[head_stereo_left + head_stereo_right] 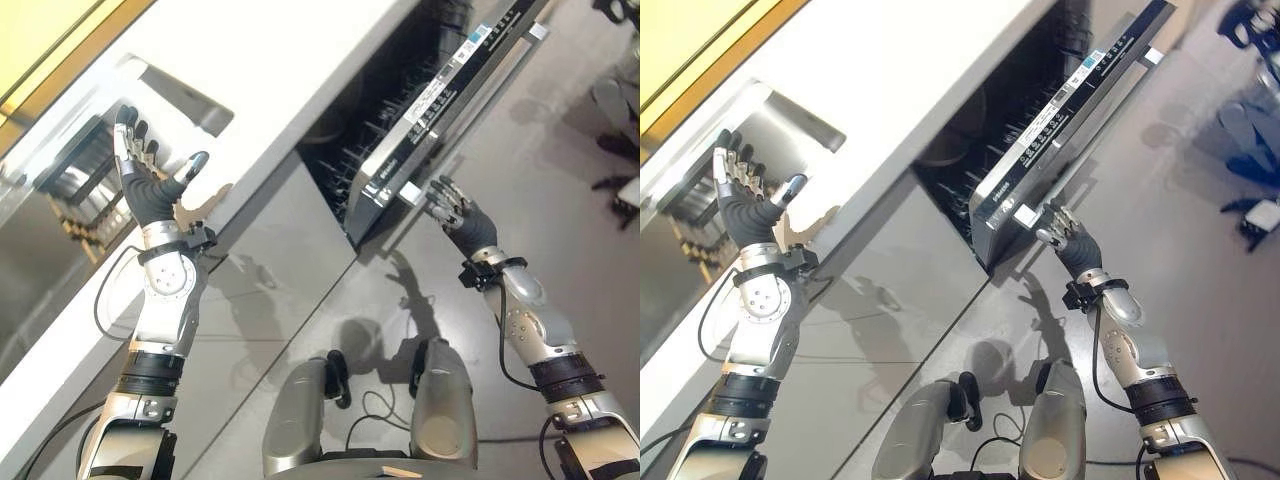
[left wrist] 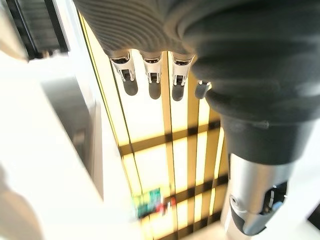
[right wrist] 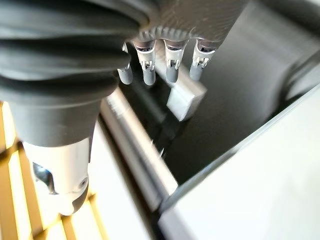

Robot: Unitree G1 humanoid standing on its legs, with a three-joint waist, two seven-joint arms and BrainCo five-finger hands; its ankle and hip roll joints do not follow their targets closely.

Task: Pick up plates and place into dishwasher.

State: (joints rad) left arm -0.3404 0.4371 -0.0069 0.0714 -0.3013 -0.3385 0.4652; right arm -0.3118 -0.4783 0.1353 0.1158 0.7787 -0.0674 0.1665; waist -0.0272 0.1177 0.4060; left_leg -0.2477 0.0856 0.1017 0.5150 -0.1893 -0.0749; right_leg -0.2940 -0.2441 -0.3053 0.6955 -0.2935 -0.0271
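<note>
The left hand (image 1: 150, 185) is raised at about 10 o'clock over the white counter (image 1: 290, 90), forearm nearly upright, palm toward the camera, fingers straight and spread with the thumb (image 1: 192, 166) angled out toward 2 o'clock; it holds nothing. Just beyond it lies the sink (image 1: 175, 95), and at 9 o'clock, left of the hand, a dark dish rack (image 1: 85, 175) stands in the sink; whether plates sit in it cannot be told. The right arm reaches up from 5 o'clock toward 2 o'clock, its hand (image 1: 1068, 238) at the near corner of the dishwasher door (image 1: 1060, 120). Its fingers (image 3: 147, 75) are loosely extended beside the end of the door's silver handle (image 3: 187, 97), not closed round it. The door stands ajar, and the dark rack tines (image 1: 375, 125) of the dishwasher (image 1: 400, 70) show in the gap.
</note>
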